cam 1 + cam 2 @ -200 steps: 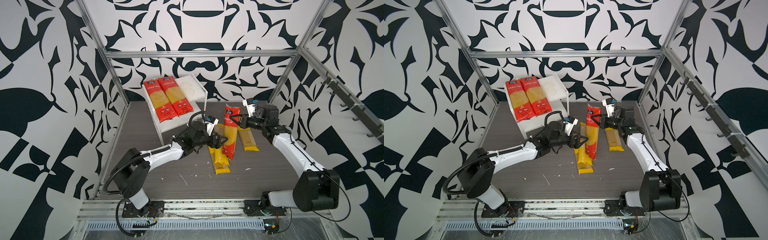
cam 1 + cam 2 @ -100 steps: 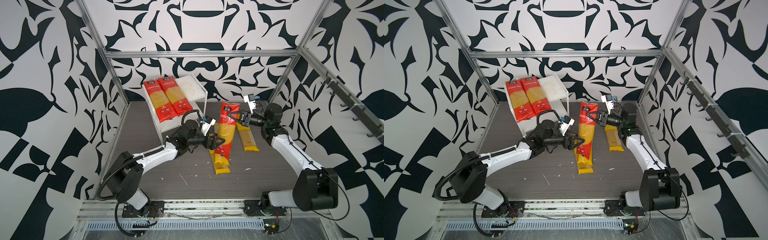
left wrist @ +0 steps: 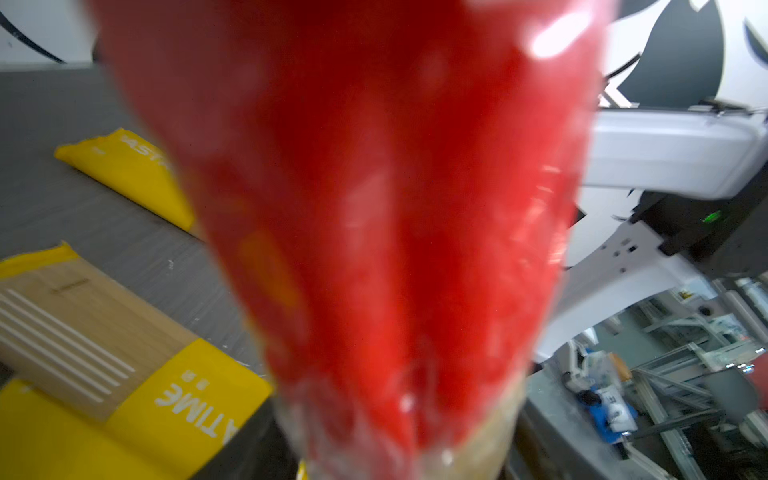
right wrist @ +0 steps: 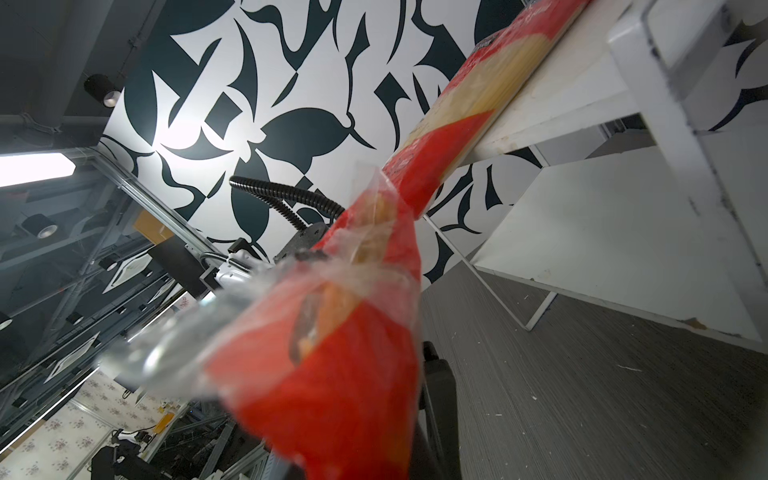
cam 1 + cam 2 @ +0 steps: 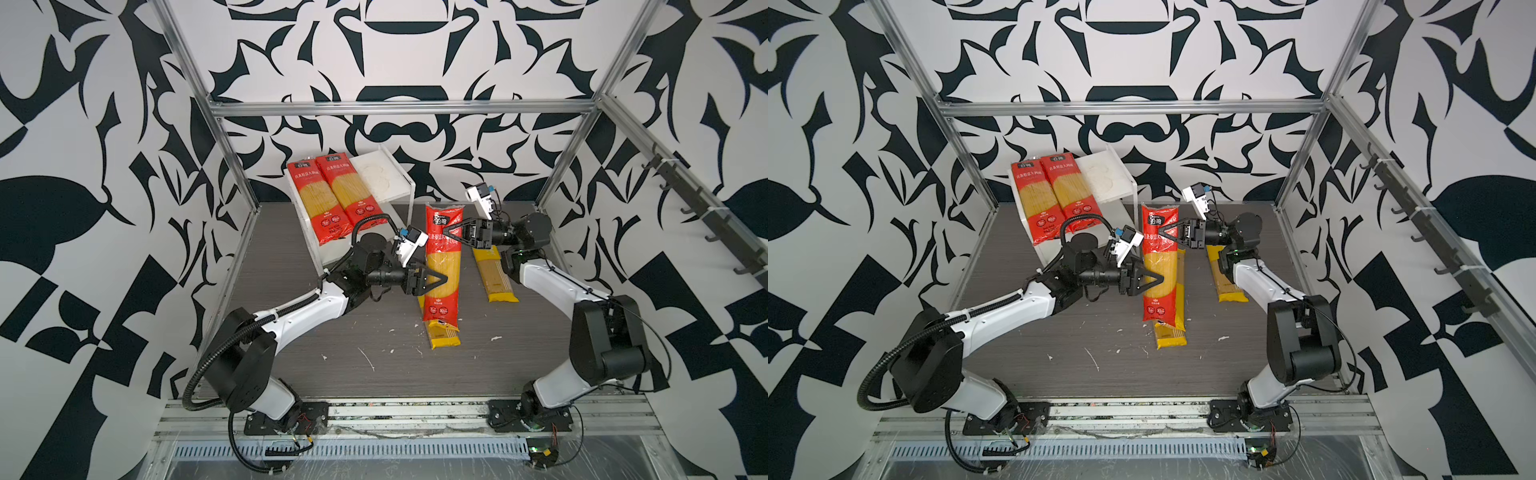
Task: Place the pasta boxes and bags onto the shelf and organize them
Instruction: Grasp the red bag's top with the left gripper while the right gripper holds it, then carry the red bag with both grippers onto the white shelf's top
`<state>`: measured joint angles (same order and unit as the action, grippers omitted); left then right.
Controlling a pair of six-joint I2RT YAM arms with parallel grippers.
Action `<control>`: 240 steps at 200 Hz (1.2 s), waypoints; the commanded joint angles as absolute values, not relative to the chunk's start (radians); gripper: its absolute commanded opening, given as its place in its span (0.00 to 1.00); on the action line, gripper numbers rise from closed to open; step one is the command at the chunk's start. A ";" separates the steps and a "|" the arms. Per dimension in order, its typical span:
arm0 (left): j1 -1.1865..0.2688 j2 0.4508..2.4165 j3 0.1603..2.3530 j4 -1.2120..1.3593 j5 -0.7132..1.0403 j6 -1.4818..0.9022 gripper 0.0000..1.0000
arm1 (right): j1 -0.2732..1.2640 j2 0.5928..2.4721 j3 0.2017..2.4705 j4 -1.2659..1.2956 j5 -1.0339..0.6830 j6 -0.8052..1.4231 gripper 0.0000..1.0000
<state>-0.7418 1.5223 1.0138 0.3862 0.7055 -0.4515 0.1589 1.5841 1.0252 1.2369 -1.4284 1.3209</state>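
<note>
Right gripper (image 5: pixel 448 232) pinches glossy red clear-middled spaghetti pack (image 5: pixel 441 305) near its top; left gripper (image 5: pixel 441 279) at pack's middle, closure cannot be told.

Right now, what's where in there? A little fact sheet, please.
In the arms: one red pack
Right end effector: shut on its upper part
Left end effector: at its middle, grip unclear
Shelf, top board: two red packs, side by side
Table: at least two yellow packs, lying flat
</note>
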 commanded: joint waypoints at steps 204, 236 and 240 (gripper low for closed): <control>-0.787 1.467 1.211 0.514 0.282 -0.766 0.07 | -0.060 1.020 0.637 0.605 -0.926 1.137 0.82; -0.787 1.460 1.242 0.537 0.215 -0.780 0.07 | -0.031 0.878 0.632 0.324 -0.876 1.033 0.87; -0.787 1.460 1.246 0.542 0.211 -0.784 0.07 | -0.027 0.870 0.627 0.312 -0.872 1.032 0.87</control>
<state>-0.7849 1.5238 1.1751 0.3771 0.2935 -0.7567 -0.0490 0.9318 0.6292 0.5697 -0.9386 1.1645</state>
